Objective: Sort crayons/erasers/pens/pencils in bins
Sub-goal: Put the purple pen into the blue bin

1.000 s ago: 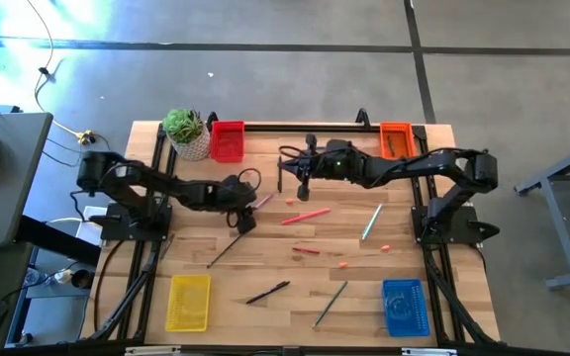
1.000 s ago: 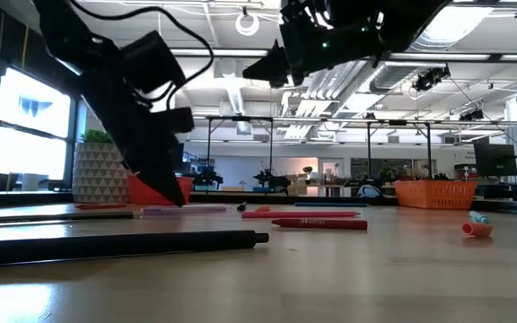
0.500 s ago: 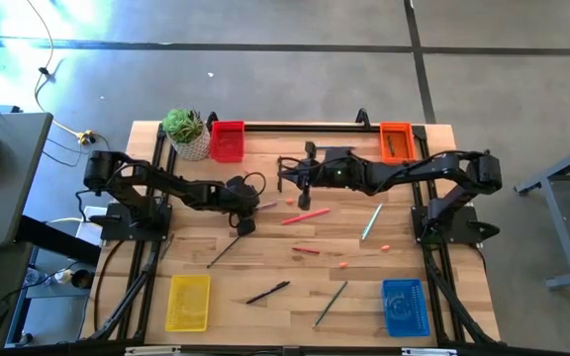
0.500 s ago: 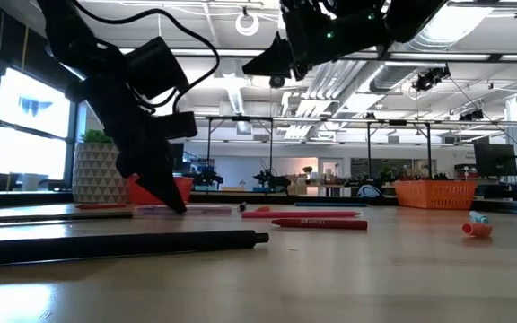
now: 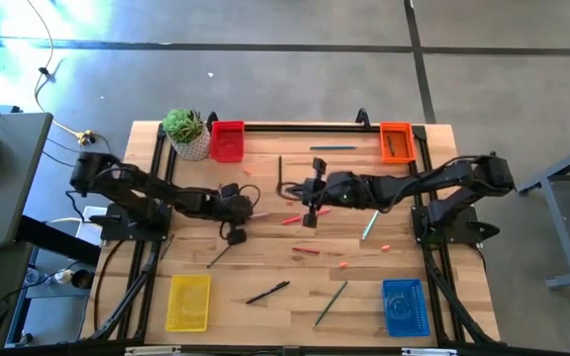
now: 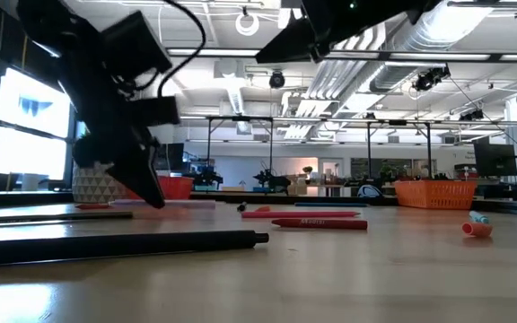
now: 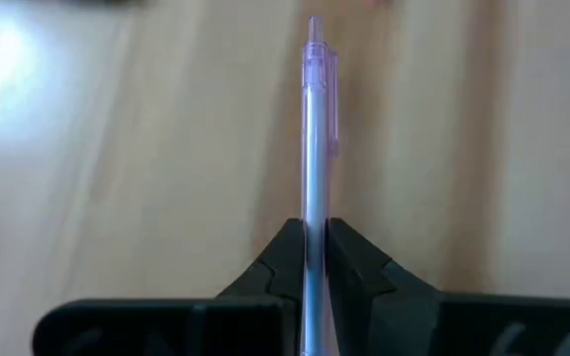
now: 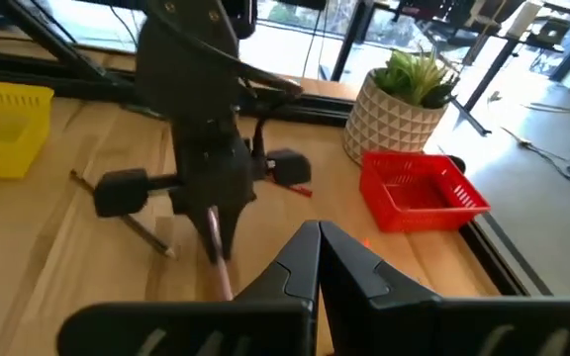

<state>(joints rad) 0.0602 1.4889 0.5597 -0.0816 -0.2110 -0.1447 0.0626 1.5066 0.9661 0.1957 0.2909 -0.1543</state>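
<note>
Left end effector (image 7: 314, 259) is pinching the slim translucent lilac plastic pen (image 7: 314, 129) mid-barrel: light, rigid, likely slippery. Right end effector (image 8: 318, 259) is hovering pressed together, empty.

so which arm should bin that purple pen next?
Left. Its gripper is already shut on the purple pen, just above the table near the middle. The right gripper is shut on nothing, hovering mid-table. Which bin takes pens can't be told from here.
</note>
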